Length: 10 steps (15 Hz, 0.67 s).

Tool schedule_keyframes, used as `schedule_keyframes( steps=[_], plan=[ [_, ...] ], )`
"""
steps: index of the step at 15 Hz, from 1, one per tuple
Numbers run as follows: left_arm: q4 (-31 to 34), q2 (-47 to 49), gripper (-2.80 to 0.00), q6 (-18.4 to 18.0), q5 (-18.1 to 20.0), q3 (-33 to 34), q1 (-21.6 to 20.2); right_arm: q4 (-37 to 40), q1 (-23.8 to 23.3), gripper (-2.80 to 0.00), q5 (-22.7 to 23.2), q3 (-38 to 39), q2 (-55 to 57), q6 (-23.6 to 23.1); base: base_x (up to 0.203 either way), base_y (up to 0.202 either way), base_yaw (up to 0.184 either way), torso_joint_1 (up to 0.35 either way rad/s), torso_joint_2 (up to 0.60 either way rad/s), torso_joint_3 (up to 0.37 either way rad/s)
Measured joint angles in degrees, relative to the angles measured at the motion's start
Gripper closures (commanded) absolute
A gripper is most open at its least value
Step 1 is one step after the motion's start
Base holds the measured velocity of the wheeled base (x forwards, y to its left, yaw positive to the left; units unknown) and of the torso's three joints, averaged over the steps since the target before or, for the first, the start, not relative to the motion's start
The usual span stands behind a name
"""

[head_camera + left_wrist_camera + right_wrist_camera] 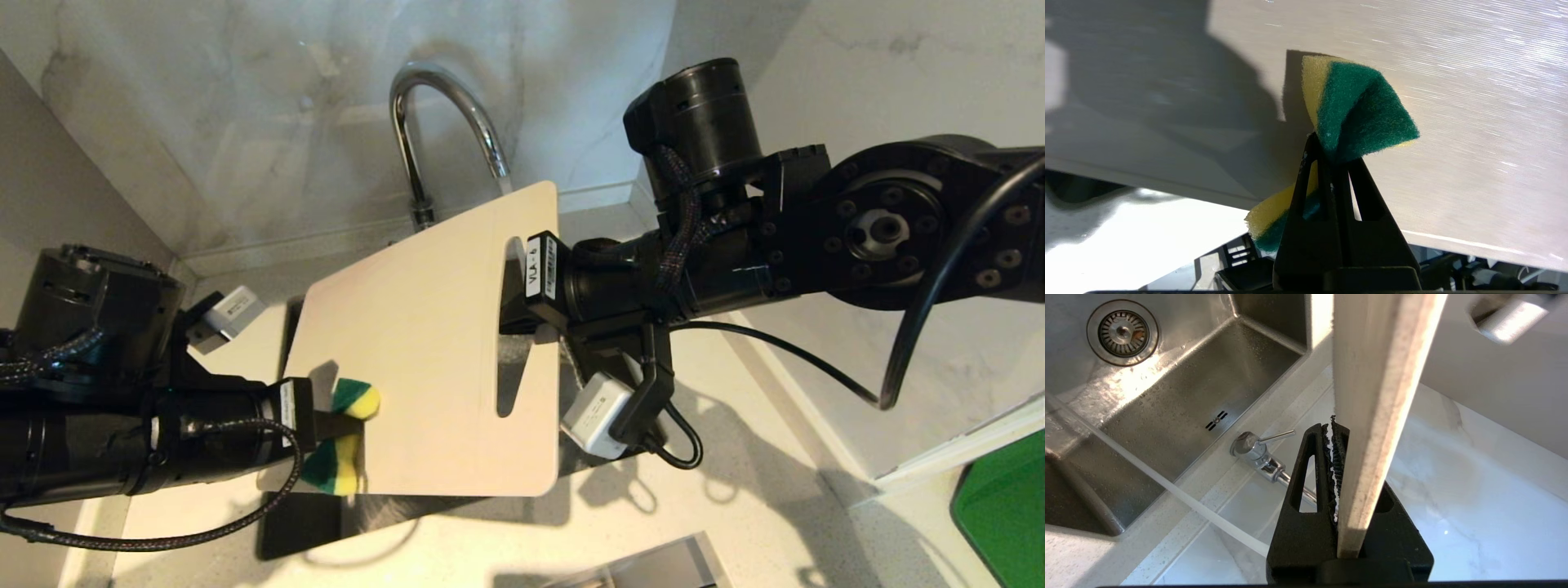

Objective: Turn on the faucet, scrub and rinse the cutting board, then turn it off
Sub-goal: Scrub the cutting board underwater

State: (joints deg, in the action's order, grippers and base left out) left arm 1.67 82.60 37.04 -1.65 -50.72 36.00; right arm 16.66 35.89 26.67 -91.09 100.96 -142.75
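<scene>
My right gripper (518, 314) is shut on the cutting board (424, 343) at its slot-handle end and holds it tilted above the sink. In the right wrist view the cutting board (1372, 396) stands edge-on between the jaws of the right gripper (1337, 426). My left gripper (326, 425) is shut on a green-and-yellow sponge (351, 400), pinched at its middle, at the board's near left corner. The left wrist view shows the sponge (1359, 110) against the board's face (1453, 102) beyond the left gripper (1331, 151). The chrome faucet (441, 90) arches behind the board, its spout end hidden. Its side lever (1278, 435) sticks out at the base.
The steel sink (1167, 396) with its drain (1122, 332) lies below the board. A thin pale streak (1167, 484) crosses that view; I cannot tell if it is water. The marble wall (245, 122) is close behind. A green item (1004, 514) lies at the counter's right.
</scene>
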Motion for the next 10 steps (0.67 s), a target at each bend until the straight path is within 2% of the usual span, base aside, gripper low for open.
schedule_keyframes(
  steps=[2, 6, 8, 10],
  plan=[
    [-1.16, -0.27, 0.0, -1.3, 2.96, 2.99, -4.49, 0.02, 0.0, 0.0, 0.14, 0.05, -0.11, 0.02, 0.0, 0.0, 0.0, 0.0, 0.0, 0.0],
    [-2.05, -0.44, 0.0, -4.66, 10.04, 6.65, -16.94, -0.13, 0.05, 0.0, 0.28, 0.24, -0.48, 0.09, 0.0, 0.0, 0.0, 0.0, 0.0, 0.0],
    [-4.99, -0.3, 0.0, -6.88, 13.78, 9.11, -23.1, -0.16, 0.05, 0.0, 0.34, 0.29, -0.57, 0.09, 0.0, 0.0, 0.0, 0.0, 0.0, 0.0],
    [-6.76, -0.02, 0.0, -8.49, 16.01, 11.41, -27.06, -0.1, 0.05, 0.0, 0.34, 0.32, -0.63, 0.08, 0.0, 0.0, 0.0, 0.0, 0.0, 0.0]
  ],
)
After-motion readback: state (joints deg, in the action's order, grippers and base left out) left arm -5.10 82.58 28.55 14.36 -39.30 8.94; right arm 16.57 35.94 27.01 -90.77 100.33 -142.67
